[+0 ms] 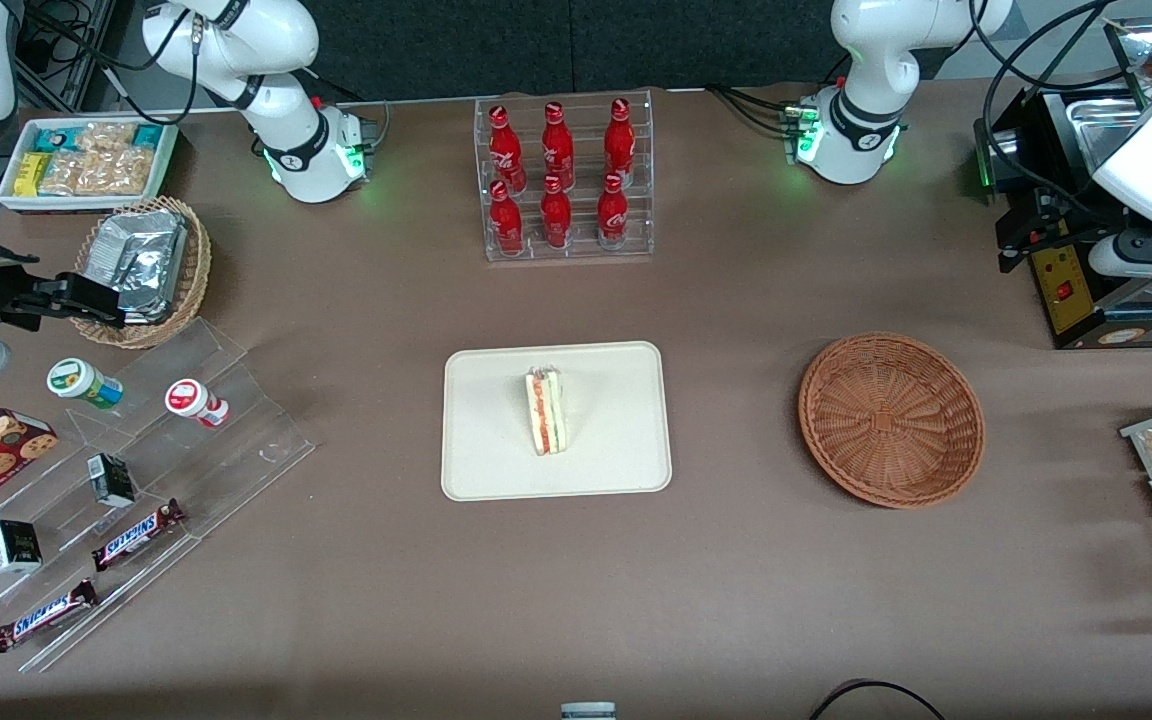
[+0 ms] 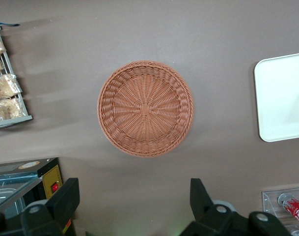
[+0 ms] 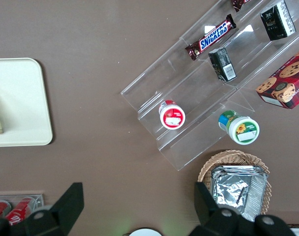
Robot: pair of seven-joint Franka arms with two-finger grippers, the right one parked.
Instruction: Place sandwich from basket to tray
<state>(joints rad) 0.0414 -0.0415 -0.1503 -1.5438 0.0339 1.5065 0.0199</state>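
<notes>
Brown table (image 1: 736, 560): sandwich (image 1: 546, 410) rests mid-frame on tray (image 1: 496, 470); basket (image 1: 891, 420) sits bare. Your hand (image 2: 134, 206) hangs above it, wide open, holding nothing. Placement looks done; just park.

The small triangular white-bread sandwich (image 1: 546, 411) lies on the flat cream rectangular tray (image 1: 616, 460). The round reddish-brown wicker basket (image 1: 891, 420) sits at the tray's three o'clock, apart. The left arm's gripper (image 1: 1151, 255) hangs near the worktop's (image 1: 736, 600) working-arm end.

At the top of the front frame we see the working arm (image 1: 866, 90): glossy white rounded shells, a black joint band, green base lights and trailing black cables, while its gripper (image 2: 134, 196), above the basket (image 2: 145, 108), shows matte black fingers (image 2: 66, 196) spread wide.
</notes>
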